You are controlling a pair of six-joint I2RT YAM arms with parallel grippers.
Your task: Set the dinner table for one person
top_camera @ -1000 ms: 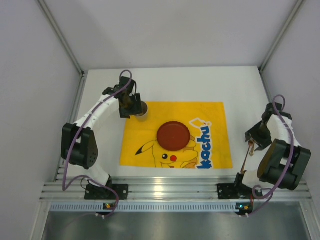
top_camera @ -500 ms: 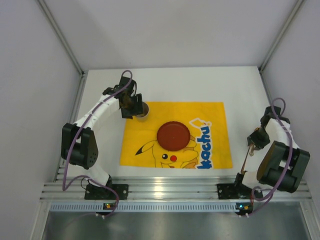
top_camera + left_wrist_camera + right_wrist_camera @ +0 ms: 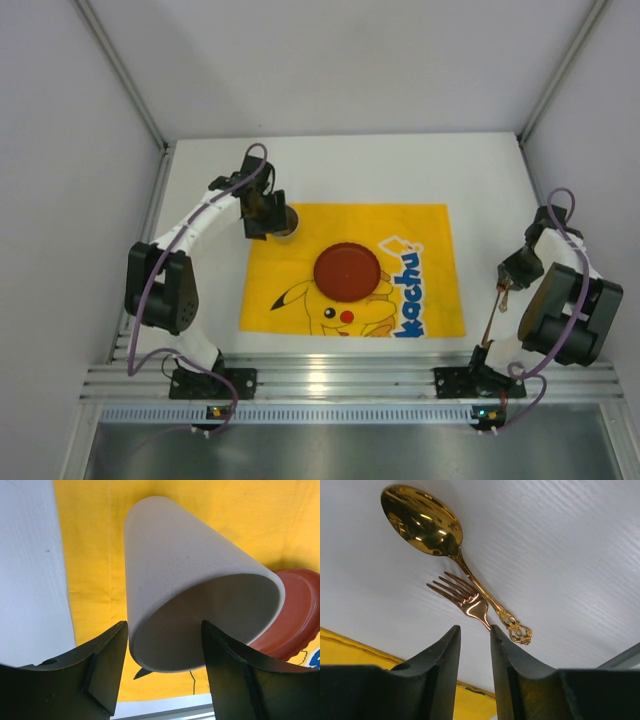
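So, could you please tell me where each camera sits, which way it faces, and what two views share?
Top external: above and behind the arms, looking down on the dinner table; both arms show.
Left wrist: on the left arm, facing down past the left pincer, open around the rim of a beige cup on the yellow Pikachu cloth.
Right wrist: on the right arm, facing down past the right pincer, part open above a gold fork and a gold spoon.
Shared: top and left wrist both show the red plate.

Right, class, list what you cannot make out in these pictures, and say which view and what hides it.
Cup: left wrist view, base hidden by its own wall.
Fork: right wrist view, handle vanishes behind the right gripper.
Plate: left wrist view, mostly behind the cup, cut by the edge.
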